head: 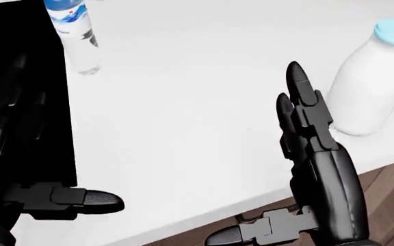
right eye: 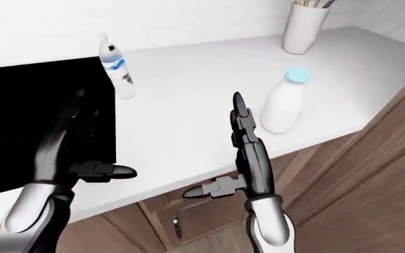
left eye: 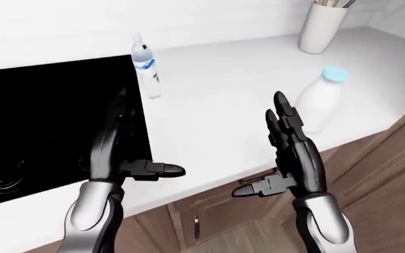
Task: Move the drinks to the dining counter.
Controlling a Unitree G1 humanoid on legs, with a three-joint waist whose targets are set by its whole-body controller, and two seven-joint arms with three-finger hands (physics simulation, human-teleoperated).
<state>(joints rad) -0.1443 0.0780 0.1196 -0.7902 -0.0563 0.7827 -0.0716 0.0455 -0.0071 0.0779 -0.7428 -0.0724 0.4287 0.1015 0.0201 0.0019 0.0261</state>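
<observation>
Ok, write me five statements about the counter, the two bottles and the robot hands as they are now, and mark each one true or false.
1. The milk bottle has a light blue cap. True.
2. The right robot hand grips the milk bottle. False: it is open and holds nothing.
3. The water bottle stands upright beside the black cooktop. True.
4. The left robot hand holds the water bottle. False: it is open and empty.
5. The utensil holder lies tipped over. False: it stands upright on the white counter.

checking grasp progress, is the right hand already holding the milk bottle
No, the right hand is open and apart from the milk bottle.
</observation>
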